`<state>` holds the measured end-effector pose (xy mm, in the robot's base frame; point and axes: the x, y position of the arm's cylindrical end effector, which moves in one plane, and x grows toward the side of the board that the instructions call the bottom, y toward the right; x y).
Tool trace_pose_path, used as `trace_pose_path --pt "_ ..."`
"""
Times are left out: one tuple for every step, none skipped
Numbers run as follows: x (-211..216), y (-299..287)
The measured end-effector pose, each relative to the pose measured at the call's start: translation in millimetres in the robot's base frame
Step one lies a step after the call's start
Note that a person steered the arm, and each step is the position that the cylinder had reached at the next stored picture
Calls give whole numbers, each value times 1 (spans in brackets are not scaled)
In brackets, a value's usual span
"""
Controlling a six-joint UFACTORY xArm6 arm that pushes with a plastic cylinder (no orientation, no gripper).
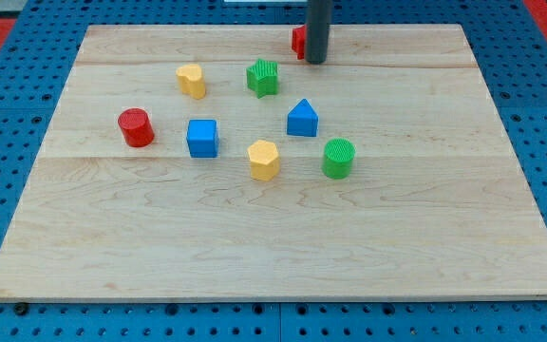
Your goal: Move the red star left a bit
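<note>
Sitting near the view's top edge of the wooden board point(112, 247), the red star point(298, 41) is mostly hidden behind my rod; only its left part shows. My tip point(316, 62) rests just beside it on its right, apparently touching. Below lie a green star point(263, 78), yellow block point(191, 81) and blue triangular block point(302, 119).

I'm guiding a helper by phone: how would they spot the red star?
Look at the wooden board's top edge, right of centre, where my tip comes down. The red star peeks out on the rod's left side, mostly hidden; the other red block, a cylinder, sits far left.
</note>
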<state>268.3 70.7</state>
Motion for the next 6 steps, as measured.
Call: trace_pose_path --pt "-6 20" --pt "-22 14" --pt "-23 2" --pt "-23 -7" --pt "-27 -10" --pt "-31 -17"
